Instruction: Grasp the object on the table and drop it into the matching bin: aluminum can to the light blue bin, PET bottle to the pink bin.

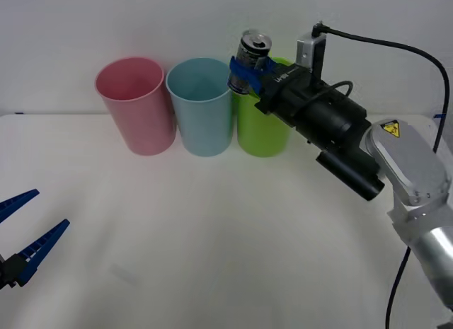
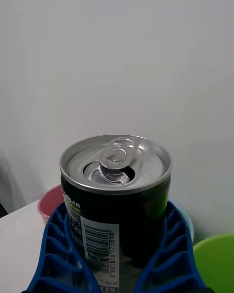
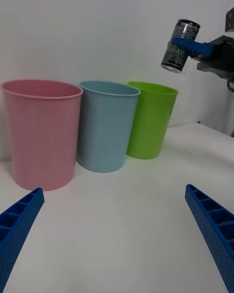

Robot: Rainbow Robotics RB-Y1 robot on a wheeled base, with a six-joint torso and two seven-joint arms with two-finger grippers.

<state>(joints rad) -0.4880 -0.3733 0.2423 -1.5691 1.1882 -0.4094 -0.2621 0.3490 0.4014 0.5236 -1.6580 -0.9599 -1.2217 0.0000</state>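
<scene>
From the front we see our right gripper [image 1: 244,73] clamped on the aluminum can [image 1: 251,52], raised between the light blue bin [image 1: 203,110] and the lime green bin [image 1: 263,131]; our left gripper [image 1: 28,233] idles low, spread wide. In the right wrist view the fingers [image 2: 58,254] hug the can [image 2: 116,195]. In the left wrist view the can [image 3: 179,46] seems nearer green; released here, it could land in the wrong bin.
</scene>
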